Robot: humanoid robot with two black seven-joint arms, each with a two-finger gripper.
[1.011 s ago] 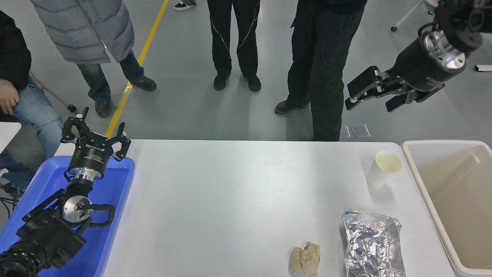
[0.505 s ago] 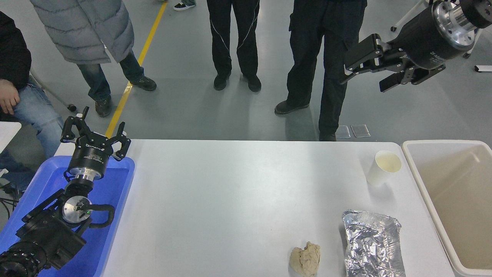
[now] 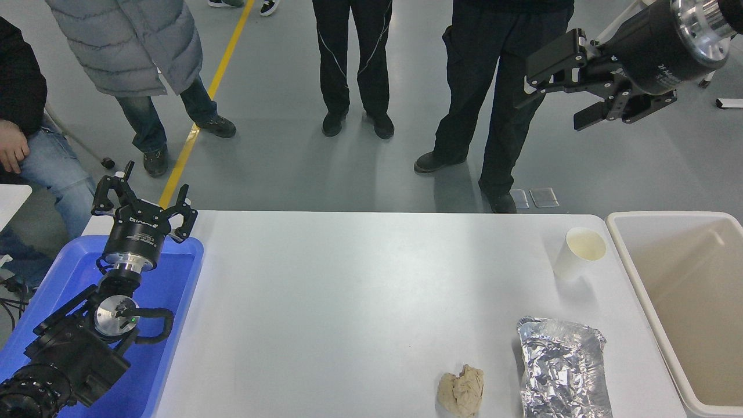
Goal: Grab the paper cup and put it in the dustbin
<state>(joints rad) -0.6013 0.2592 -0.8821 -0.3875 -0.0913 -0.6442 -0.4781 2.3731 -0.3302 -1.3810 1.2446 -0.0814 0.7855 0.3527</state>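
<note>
Single head view from high on the robot's side, facing forward and down over the table (image 3: 371, 278).

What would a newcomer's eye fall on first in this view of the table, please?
Probably the right black claw, raised high at the upper right with its fingers spread, above the floor beyond the white table. Next, the small white tapered paper cup standing upright near the table's far right corner, beside the large beige plastic dustbin. The crinkled silver foil container near the front edge also catches light.
</note>
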